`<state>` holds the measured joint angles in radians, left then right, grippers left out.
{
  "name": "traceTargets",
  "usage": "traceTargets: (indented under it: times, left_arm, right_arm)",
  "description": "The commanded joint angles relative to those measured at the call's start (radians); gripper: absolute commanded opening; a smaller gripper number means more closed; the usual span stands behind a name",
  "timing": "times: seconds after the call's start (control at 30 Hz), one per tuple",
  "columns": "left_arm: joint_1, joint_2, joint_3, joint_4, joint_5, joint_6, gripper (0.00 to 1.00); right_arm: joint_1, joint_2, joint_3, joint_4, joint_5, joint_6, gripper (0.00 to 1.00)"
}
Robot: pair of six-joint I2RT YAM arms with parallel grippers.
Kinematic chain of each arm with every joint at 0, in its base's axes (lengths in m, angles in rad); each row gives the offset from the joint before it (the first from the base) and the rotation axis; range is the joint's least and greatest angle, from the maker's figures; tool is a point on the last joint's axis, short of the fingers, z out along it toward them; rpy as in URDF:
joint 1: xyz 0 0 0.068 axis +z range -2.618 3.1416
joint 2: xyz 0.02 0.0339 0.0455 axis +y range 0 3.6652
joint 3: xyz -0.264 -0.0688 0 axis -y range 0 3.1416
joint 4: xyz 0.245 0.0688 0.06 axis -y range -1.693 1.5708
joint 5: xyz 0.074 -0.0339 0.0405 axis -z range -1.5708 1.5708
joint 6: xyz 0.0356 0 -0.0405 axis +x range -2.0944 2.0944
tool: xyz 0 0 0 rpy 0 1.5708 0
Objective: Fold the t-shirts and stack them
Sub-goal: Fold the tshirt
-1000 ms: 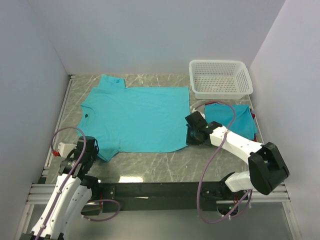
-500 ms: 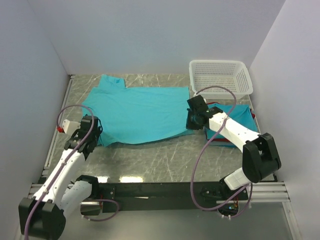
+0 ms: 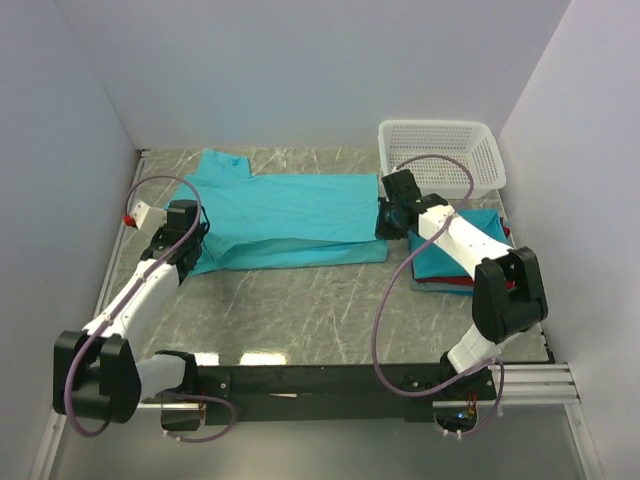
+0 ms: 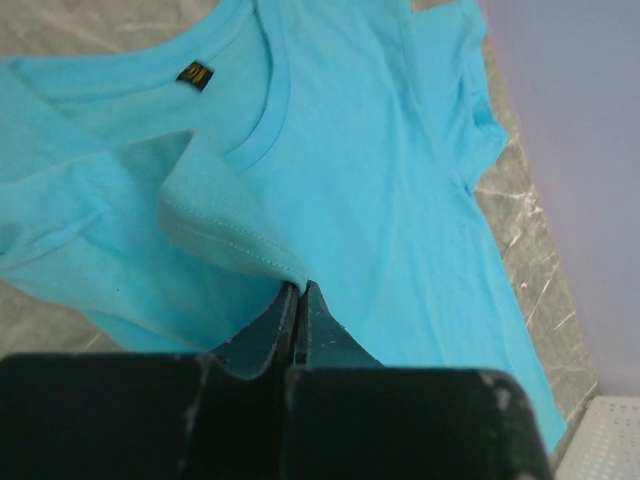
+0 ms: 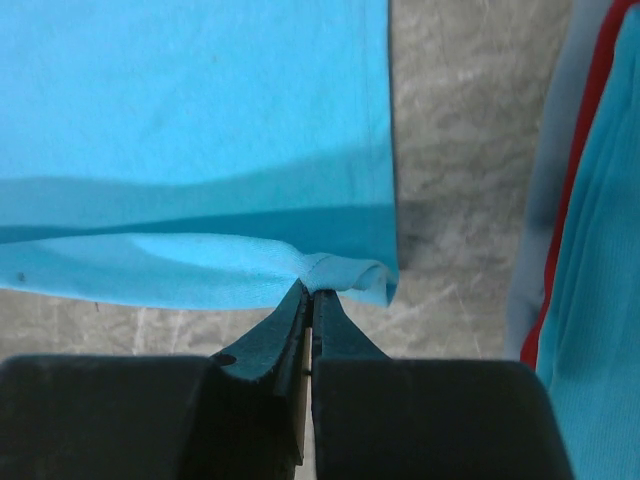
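Teal t-shirt (image 3: 290, 205) lies on the worktop (image 3: 320, 300), stretched between both pincers, its near part doubled over. Left pincer (image 4: 298, 300) is clamped on a stitched edge; right pincer (image 5: 308, 298) pinches the hem corner. Folded shirts (image 3: 488, 226) sit just right of the right pincer.

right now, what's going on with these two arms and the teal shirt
Both arms are folding the teal t-shirt on the table. The left pincer is shut on a stitched edge near the collar, the right pincer on a hem corner, with the near side doubled over the rest. A stack of folded shirts lies to the right, by the white basket.
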<state>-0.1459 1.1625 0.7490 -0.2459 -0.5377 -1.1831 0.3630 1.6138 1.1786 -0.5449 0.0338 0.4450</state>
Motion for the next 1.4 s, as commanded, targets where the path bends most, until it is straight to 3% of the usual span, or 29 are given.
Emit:
traceTargets:
  times: [0.0, 0.2, 0.37, 0.43, 0.47, 0.5, 0.53, 0.57, 0.6, 0.63, 0.9, 0.97, 1.17, 1.37]
  left_arm:
    - [0.019, 0.043, 0.058, 0.146, -0.001, 0.089, 0.0]
    - [0.06, 0.222, 0.136, 0.267, 0.145, 0.21, 0.0]
    - [0.081, 0.417, 0.272, 0.212, 0.151, 0.233, 0.05]
    - [0.107, 0.472, 0.315, 0.211, 0.22, 0.243, 0.2]
    - [0.13, 0.485, 0.338, 0.186, 0.282, 0.241, 0.3]
    - [0.137, 0.497, 0.389, 0.166, 0.307, 0.243, 0.43]
    - [0.14, 0.515, 0.413, 0.145, 0.317, 0.252, 0.48]
    - [0.14, 0.522, 0.462, 0.12, 0.321, 0.275, 0.5]
    - [0.14, 0.522, 0.472, 0.09, 0.335, 0.281, 0.53]
    - [0.14, 0.514, 0.474, 0.092, 0.347, 0.29, 0.64]
    - [0.141, 0.407, 0.316, 0.066, 0.51, 0.31, 0.73]
    - [0.14, 0.362, 0.238, 0.066, 0.53, 0.307, 0.85]
    - [0.141, 0.315, 0.102, 0.102, 0.564, 0.309, 0.87]
    - [0.141, 0.373, 0.092, 0.198, 0.562, 0.274, 0.81]
  right_arm:
    - [-0.022, 0.053, 0.072, 0.017, -0.017, -0.035, 0.0]
    - [-0.044, 0.124, 0.139, 0.014, -0.012, -0.042, 0.0]
    - [-0.067, 0.221, 0.219, 0.013, 0.015, -0.054, 0.02]
    - [-0.072, 0.245, 0.268, 0.0, 0.046, -0.06, 0.16]
    - [-0.072, 0.256, 0.285, -0.004, 0.076, -0.065, 0.3]
    - [-0.07, 0.256, 0.302, -0.01, 0.078, -0.071, 0.6]
    - [-0.07, 0.247, 0.302, -0.004, 0.075, -0.078, 0.78]
    - [-0.07, 0.218, 0.296, 0.022, 0.061, -0.086, 0.86]
    - [-0.068, 0.2, 0.27, 0.037, 0.048, -0.092, 0.87]
    - [-0.067, 0.184, 0.257, 0.048, 0.032, -0.097, 0.87]
    - [0.025, 0.098, 0.119, 0.094, -0.009, -0.124, 0.89]
    - [0.051, 0.09, 0.081, 0.111, -0.012, -0.118, 0.9]
    - [0.062, 0.089, 0.021, 0.151, -0.031, -0.106, 0.9]
    - [0.062, 0.066, -0.019, 0.166, -0.015, -0.098, 0.9]
